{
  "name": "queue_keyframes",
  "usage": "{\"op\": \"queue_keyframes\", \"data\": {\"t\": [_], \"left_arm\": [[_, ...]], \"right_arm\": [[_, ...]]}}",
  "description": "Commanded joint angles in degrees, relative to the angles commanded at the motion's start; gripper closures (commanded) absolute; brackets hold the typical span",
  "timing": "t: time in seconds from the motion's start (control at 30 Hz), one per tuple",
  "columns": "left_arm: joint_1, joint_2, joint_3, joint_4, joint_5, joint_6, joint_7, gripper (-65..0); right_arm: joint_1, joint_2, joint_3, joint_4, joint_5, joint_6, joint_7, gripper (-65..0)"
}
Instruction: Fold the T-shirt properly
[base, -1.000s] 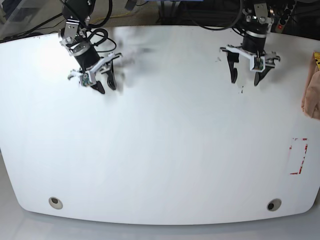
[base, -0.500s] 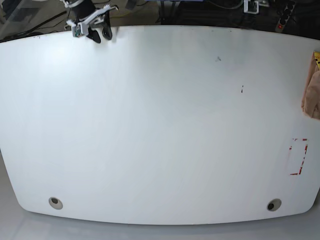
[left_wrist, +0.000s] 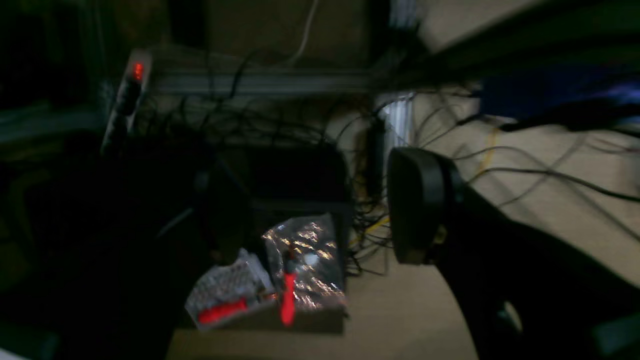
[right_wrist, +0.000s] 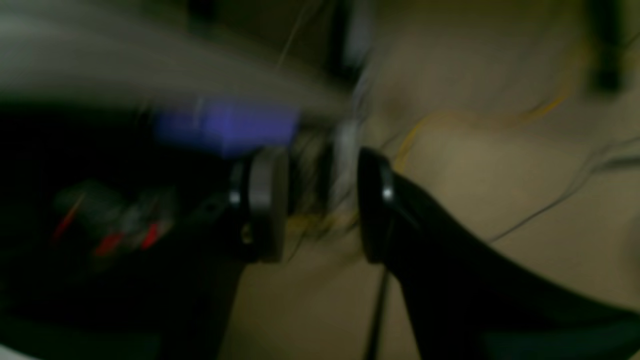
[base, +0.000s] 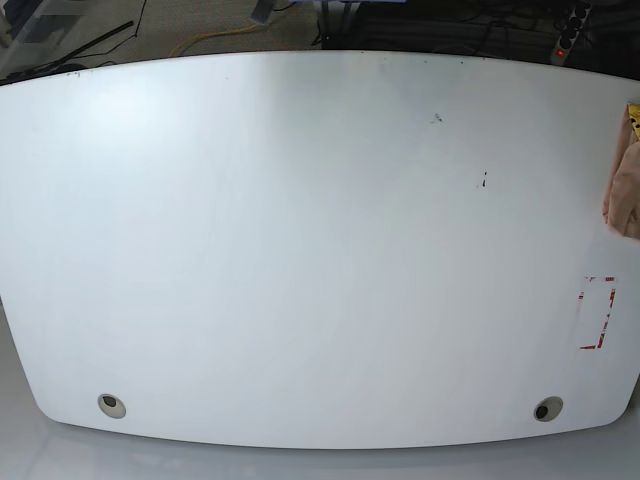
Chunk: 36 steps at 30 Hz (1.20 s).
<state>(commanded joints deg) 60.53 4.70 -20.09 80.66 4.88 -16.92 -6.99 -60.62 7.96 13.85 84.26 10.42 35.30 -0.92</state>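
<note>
T-shirt (base: 625, 190) at table's (base: 320, 260) edge, apart from both end effectors (left_wrist: 320, 207) (right_wrist: 322, 205), fingers spread

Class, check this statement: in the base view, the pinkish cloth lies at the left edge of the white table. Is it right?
One word is wrong: the base view shows the pinkish cloth at the right edge of the white table, not the left.

Holds the left gripper (left_wrist: 322, 207) with dark fingertips (left_wrist: 420, 207) well parted, at nine and three o'clock in its wrist view; spreads their bases toward eight and four o'clock; holds the right gripper (right_wrist: 320, 205) parted too, its gap narrower in view, fingers (right_wrist: 376, 207) blurred, at nine and three o'clock.
</note>
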Motion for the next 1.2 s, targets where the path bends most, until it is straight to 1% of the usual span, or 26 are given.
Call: {"op": "queue_keyframes", "data": {"t": [0.1, 0.27, 0.4, 0.43, 0.5, 0.6, 0.7, 0.77, 0.83, 0.87, 0.9, 0.93, 1.0, 1.03, 1.07, 1.1, 1.2], "left_arm": [[-7.12, -1.23, -0.09, -8.79, 0.26, 0.0, 0.0, -39.2], [-16.09, -4.22, 1.41, -21.71, 0.44, 0.0, 0.09, -39.2], [-23.56, -7.21, 3.43, -35.08, 0.44, 0.0, 0.09, -39.2], [-25.49, -7.74, 3.69, -38.33, 0.44, 0.0, 0.09, -39.2], [-29.89, -8.88, 3.78, -46.59, 0.44, 0.0, 0.09, -39.2], [-35.34, -10.29, 4.57, -56.0, 0.35, 0.0, 0.0, -39.2], [-40.18, -11.16, 5.45, -63.38, 0.26, 0.09, -0.09, -39.2], [-43.08, -11.16, 5.45, -67.08, 0.26, 0.09, -0.09, -39.2], [-45.98, -11.25, 5.45, -70.51, 0.26, 0.18, -0.09, -39.2], [-46.86, -11.25, 5.45, -71.74, 0.26, 0.44, -0.09, -39.2], [-48.0, -11.25, 5.45, -72.79, 0.35, 1.32, 0.0, -39.2], [-49.49, -11.25, 5.71, -74.37, 0.35, 3.08, 0.0, -39.2], [-50.99, -11.25, 7.65, -75.96, 0.44, 5.45, 0.09, -39.2], [-52.13, -11.25, 9.85, -77.45, 0.44, 6.86, 0.18, -39.2], [-53.01, -11.25, 11.25, -78.51, 0.26, 7.74, 0.26, -39.2], [-53.8, -11.25, 12.31, -79.21, 0.0, 8.35, 0.44, -39.2], [-54.86, -10.9, 13.71, -79.82, 0.0, 8.53, 0.97, -39.2]], "right_arm": [[5.89, 0.26, -1.49, -10.81, -0.09, 0.0, 0.0, -21.6], [15.65, 0.26, -1.58, -25.85, -0.7, -0.09, 0.0, -21.6], [23.74, -0.26, -1.23, -36.4, -7.12, -0.26, 0.26, -21.6], [25.23, -0.44, -1.14, -38.07, -8.26, -0.97, 0.26, -21.6], [27.87, -1.14, -1.32, -40.79, -10.46, -3.87, 0.26, -21.6], [30.68, -1.41, -1.49, -43.52, -12.04, -6.77, 0.26, -21.6], [34.29, -1.49, -1.49, -46.95, -13.8, -8.0, 0.26, -21.7], [36.75, -1.49, -1.49, -50.02, -14.86, -8.35, 0.26, -21.7], [40.09, -1.23, -1.49, -54.15, -15.82, -9.41, 0.26, -21.7], [41.32, -1.14, -1.49, -55.74, -16.09, -9.93, 0.26, -21.9], [42.99, -1.05, -1.49, -57.58, -16.35, -10.55, 0.26, -21.9], [44.66, -1.05, -1.49, -59.52, -16.44, -11.25, 0.26, -21.9], [46.33, -0.7, -1.49, -61.36, -16.44, -11.52, 0.26, -22.0], [47.3, -0.18, -1.49, -62.24, -16.44, -11.6, 0.26, -22.0], [48.0, 0.0, -1.49, -62.68, -16.44, -11.6, 0.26, -22.0], [48.44, 0.0, -1.49, -63.03, -16.44, -11.6, 0.26, -22.0], [49.49, 0.18, -1.49, -63.21, -16.44, -11.6, 0.26, -22.2]]}}
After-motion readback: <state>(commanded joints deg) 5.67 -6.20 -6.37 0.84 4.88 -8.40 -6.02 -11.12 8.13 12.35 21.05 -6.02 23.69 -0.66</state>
